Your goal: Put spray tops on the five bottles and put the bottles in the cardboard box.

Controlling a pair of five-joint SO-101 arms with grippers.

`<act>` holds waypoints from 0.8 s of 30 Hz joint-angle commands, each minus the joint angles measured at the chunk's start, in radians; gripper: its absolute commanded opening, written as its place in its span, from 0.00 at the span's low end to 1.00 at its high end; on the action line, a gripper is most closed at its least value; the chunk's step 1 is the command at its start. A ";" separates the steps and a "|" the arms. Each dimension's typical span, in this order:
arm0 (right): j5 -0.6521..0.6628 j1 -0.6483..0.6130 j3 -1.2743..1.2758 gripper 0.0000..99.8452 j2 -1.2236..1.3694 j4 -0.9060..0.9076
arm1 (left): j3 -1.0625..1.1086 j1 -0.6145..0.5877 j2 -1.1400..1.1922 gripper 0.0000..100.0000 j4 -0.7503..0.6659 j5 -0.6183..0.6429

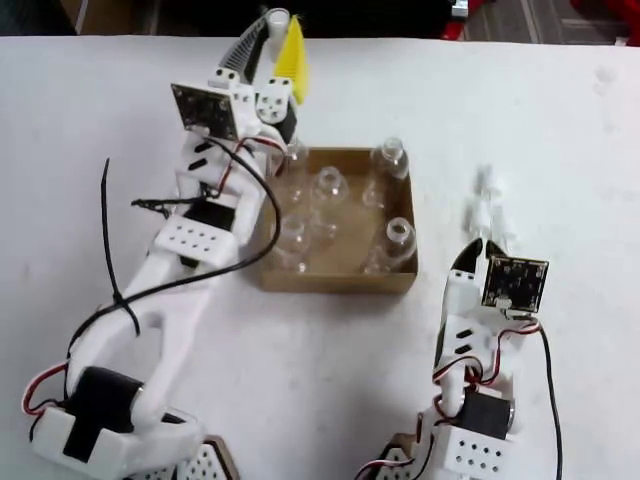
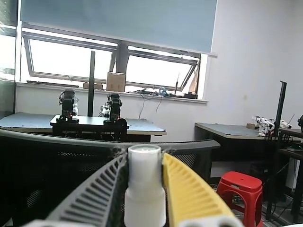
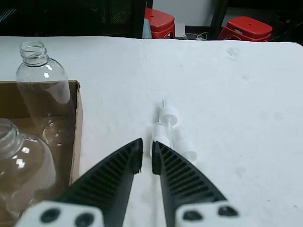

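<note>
White table (image 1: 520, 110) — left gripper (image 2: 145, 158) clamps spray top (image 2: 145, 198).

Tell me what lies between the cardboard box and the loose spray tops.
Nothing: only bare white table separates the brown cardboard box from the loose white plastic spray tops, seen in the high view and right wrist view.

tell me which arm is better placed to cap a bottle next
Likely left. The left gripper is shut on a spray top, raised by the cardboard box where the uncapped bottles stand. The right gripper only points at loose tops on the table.
</note>
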 commanded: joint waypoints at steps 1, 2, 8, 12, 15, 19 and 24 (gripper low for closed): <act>0.009 0.004 0.009 0.02 -0.001 -0.013 | -0.041 -0.036 -0.007 0.02 -0.029 0.002; 0.009 0.004 0.009 0.02 -0.001 -0.013 | -0.038 -0.036 -0.005 0.02 -0.029 0.002; 0.009 0.004 0.009 0.02 -0.001 -0.013 | -0.003 -0.013 -0.005 0.02 -0.029 0.009; 0.011 0.004 0.009 0.02 -0.001 -0.013 | 0.023 0.004 -0.008 0.02 -0.029 0.008; 0.011 0.004 0.009 0.02 -0.001 -0.013 | 0.046 0.012 -0.005 0.02 -0.029 0.003; 0.011 0.004 0.009 0.02 -0.001 -0.013 | 0.084 0.013 -0.004 0.02 -0.029 0.005; 0.011 0.004 0.009 0.02 -0.001 -0.013 | 0.117 0.013 0.015 0.02 -0.029 0.003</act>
